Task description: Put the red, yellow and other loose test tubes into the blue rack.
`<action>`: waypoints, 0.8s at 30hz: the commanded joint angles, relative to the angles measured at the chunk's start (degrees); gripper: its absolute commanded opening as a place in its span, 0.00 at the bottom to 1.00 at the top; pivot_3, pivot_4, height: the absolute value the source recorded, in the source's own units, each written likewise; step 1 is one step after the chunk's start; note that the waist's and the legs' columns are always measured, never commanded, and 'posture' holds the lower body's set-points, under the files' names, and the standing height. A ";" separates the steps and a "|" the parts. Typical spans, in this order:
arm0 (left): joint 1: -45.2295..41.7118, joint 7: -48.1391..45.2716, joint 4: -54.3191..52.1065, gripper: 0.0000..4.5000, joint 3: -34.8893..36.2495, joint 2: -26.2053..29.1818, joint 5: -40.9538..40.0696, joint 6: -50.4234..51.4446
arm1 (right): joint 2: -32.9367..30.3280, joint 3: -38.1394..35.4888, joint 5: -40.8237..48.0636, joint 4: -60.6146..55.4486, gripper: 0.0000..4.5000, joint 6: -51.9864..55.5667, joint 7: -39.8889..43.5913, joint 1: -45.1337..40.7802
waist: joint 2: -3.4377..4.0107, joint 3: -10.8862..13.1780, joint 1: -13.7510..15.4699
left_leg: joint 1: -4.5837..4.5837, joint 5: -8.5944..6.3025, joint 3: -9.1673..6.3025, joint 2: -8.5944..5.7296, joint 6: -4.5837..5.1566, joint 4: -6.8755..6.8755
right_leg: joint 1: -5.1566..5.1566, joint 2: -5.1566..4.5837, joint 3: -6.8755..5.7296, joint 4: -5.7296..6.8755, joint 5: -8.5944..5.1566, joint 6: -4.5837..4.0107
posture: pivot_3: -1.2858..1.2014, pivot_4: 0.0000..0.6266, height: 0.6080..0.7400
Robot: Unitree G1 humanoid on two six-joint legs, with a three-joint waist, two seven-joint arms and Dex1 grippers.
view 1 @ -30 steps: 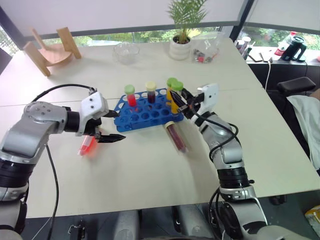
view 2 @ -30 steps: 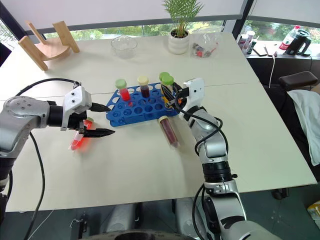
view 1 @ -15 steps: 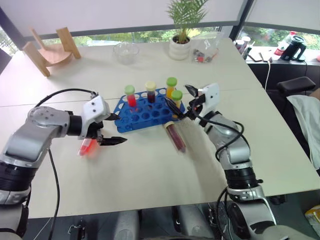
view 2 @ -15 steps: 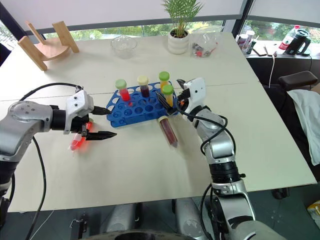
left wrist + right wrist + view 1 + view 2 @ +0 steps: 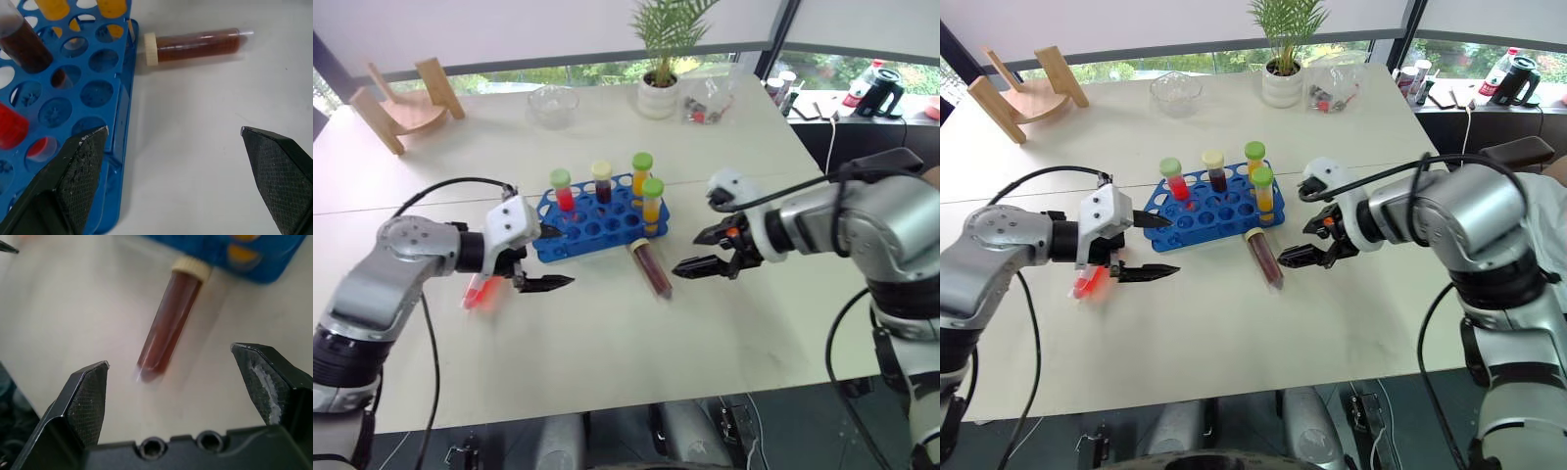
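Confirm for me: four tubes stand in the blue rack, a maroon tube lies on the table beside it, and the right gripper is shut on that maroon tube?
Not quite. The right gripper is open and holds nothing; the maroon tube lies on the table beyond its spread fingers, as the right wrist view shows. Four tubes do stand in the blue rack.

four tubes (image 5: pixel 601 182) in rack (image 5: pixel 597 219), one tube (image 5: pixel 652 266) lying before it

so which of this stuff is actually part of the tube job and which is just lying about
Job:
- blue rack
- maroon tube lying beside the rack
- red tube lying by the left hand
- yellow tube standing in the rack

Lying about:
- potted plant
- glass bowl
- wooden stand
- clear bag
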 commanded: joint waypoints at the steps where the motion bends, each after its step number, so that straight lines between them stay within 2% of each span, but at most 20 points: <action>1: 1.15 2.25 -2.92 1.00 0.79 -0.86 0.35 0.05 | 1.37 2.84 -0.24 7.45 0.99 0.52 -0.02 -3.89 | 0.00 0.00 0.23 | -0.03 -0.01 0.00 0.00 0.02 0.00 | -0.02 0.00 0.00 -0.01 0.00 0.00 | 0.52 0.24 1.00; 5: 2.47 4.11 -3.34 1.00 0.92 -1.98 0.56 -0.22 | 5.92 7.99 -5.45 16.38 0.99 -1.87 -2.41 -7.48 | 0.00 0.00 0.22 | -0.19 -0.01 -0.03 0.00 0.02 0.03 | -0.13 -0.04 -0.05 -0.02 0.00 0.00 | 0.52 0.24 1.00; 9: 3.20 5.67 -3.82 1.00 0.02 -2.80 1.52 -0.36 | 7.79 13.01 -8.84 19.91 0.99 -4.85 -1.97 -9.83 | 0.00 0.00 0.27 | -0.25 -0.01 -0.04 -0.01 0.02 0.05 | -0.17 -0.05 -0.06 -0.01 0.00 0.00 | 0.52 0.24 1.00; 12: 4.27 6.85 -3.48 1.00 -0.72 -2.98 3.42 -1.07 | 10.49 13.82 -10.20 22.48 0.99 -5.03 -2.56 -10.75 | 0.00 0.00 0.12 | -0.34 -0.01 -0.04 -0.01 0.01 0.05 | -0.27 -0.06 -0.06 -0.01 0.00 0.01 | 0.52 0.24 1.00; 16: 6.17 8.80 -5.16 1.00 -0.50 -4.89 3.18 -0.31 | 18.20 13.18 -11.49 25.53 0.99 -2.38 -5.40 -12.22 | 0.00 -0.01 -0.16 | -0.32 -0.01 -0.06 0.01 0.01 0.01 | -0.30 -0.02 -0.06 0.01 0.00 0.00 | 0.52 0.24 1.00; 21: 6.38 9.90 -5.16 1.00 -1.00 -5.90 3.91 -0.42 | 21.34 13.34 -11.74 24.38 0.99 -0.30 -6.37 -11.97 | -0.02 -0.02 0.14 | -0.36 0.00 -0.06 -0.01 0.00 0.05 | -0.30 -0.07 -0.08 0.03 0.01 0.01 | 0.52 0.24 1.00; 24: 6.52 10.69 -5.25 1.00 -1.12 -6.47 4.13 -0.47 | 20.83 14.92 -11.64 21.69 0.82 0.27 -6.88 -9.87 | -0.02 -0.02 0.15 | -0.35 0.00 -0.07 -0.02 -0.01 0.06 | -0.30 -0.07 -0.08 0.03 0.01 0.01 | 0.52 0.24 1.00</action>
